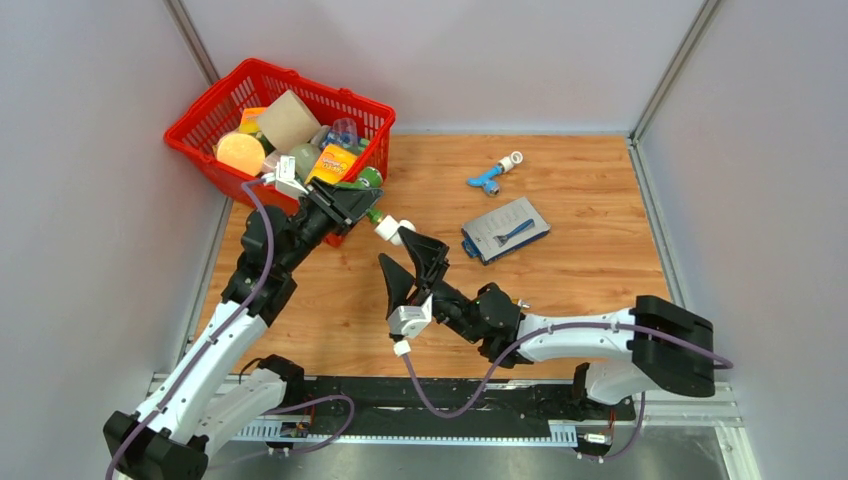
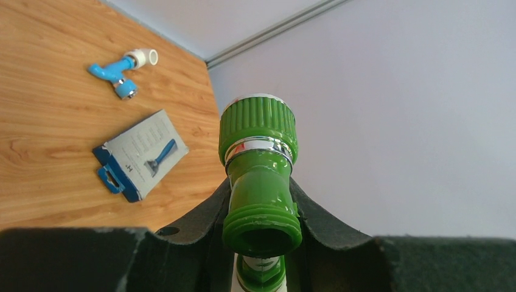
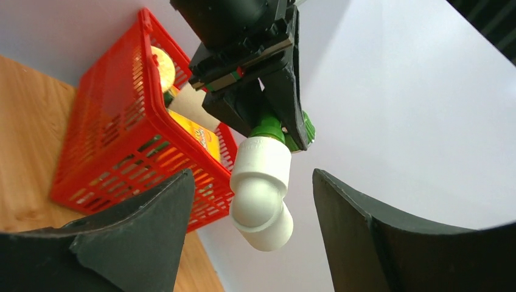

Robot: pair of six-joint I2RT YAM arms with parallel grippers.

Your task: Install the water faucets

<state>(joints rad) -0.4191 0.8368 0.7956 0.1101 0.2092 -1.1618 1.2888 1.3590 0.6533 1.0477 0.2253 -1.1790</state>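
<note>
A: As you look along the worktop (image 1: 590, 290) from the left, what comes first?

B: A red basket (image 1: 205, 125) in the far left corner, full of mixed goods. Just right of it, the left tool (image 1: 352, 205) is clamped on the green faucet (image 2: 258, 176) and holds it up off the wood.

A: And the white piece on its end?

B: A white elbow fitting (image 3: 261, 194) sits on the end of the faucet and points toward the right arm.

A: Is the right tool gripping that?

B: No. The right tool (image 1: 393, 245) has its fingers spread wide, one on either side of the elbow, with a gap showing on both sides.

A: Further right?

B: A flat grey packet (image 1: 505, 230) showing a blue-handled brush lies on the worktop. Beyond it, on the far side, the blue faucet (image 1: 488, 180) lies with a white fitting on one end. Both are well apart from the arms.
</note>
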